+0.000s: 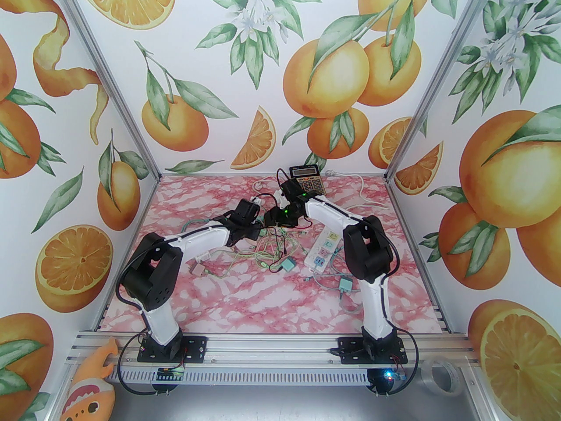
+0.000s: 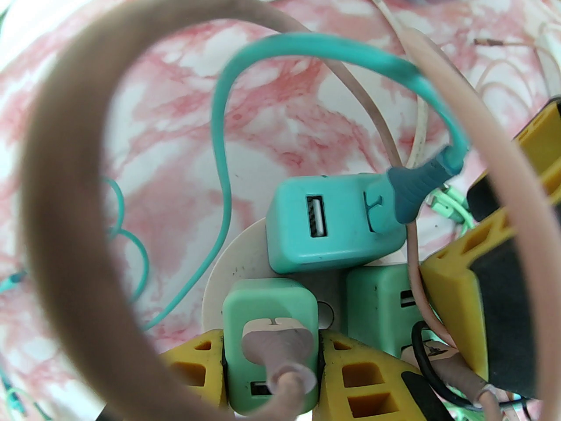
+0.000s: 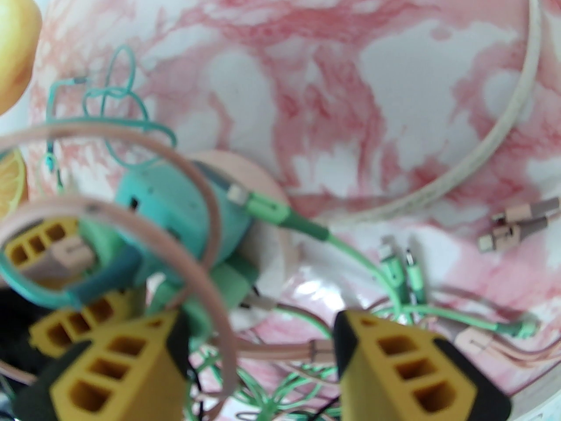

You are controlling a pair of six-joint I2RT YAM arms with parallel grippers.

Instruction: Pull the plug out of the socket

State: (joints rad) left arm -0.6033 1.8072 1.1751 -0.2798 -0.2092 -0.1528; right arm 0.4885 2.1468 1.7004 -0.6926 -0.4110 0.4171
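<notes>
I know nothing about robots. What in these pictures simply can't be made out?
Left wrist view: adapters cover most of the white socket base. A cable partly hides the green plug held by the left end effector. A blurred brown cable blocks the table.
Right wrist view: blur makes the teal adapter ports unreadable.
Top view: the arms hide socket and plugs.

One teal plug (image 2: 291, 246), two mint plugs (image 2: 267, 298), table (image 2: 271, 103) marbled pink-white.
</notes>
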